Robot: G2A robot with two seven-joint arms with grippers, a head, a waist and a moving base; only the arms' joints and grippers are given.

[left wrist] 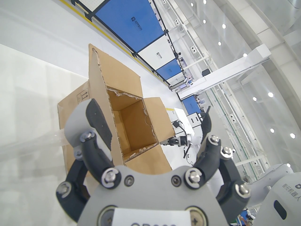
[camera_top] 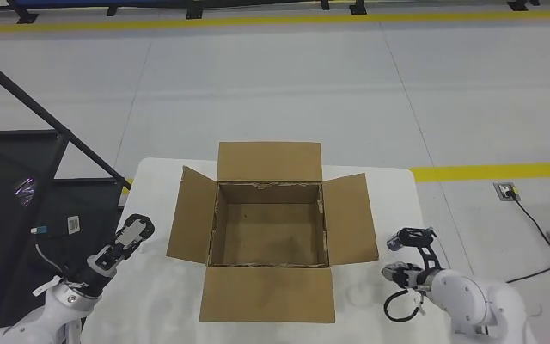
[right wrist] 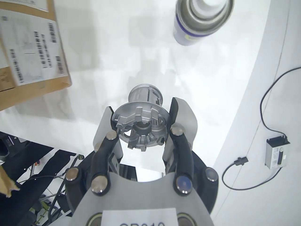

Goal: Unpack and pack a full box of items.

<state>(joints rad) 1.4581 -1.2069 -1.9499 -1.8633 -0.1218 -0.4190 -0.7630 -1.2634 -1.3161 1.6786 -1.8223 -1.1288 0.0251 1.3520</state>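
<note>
Grey cast-metal flanged hub (right wrist: 141, 128), clamped in right gripper (right wrist: 142, 110), lying right of open brown cardboard box (camera_top: 348, 219).

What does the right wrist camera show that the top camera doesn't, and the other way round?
Right wrist view: a metal part gripped in the right hand, a can on the table, and labels on a side wall of the box.
Top view: the box's empty inside, all four flaps spread open, and the left hand beside it.
Both: the box, the white table and the right hand.
</note>
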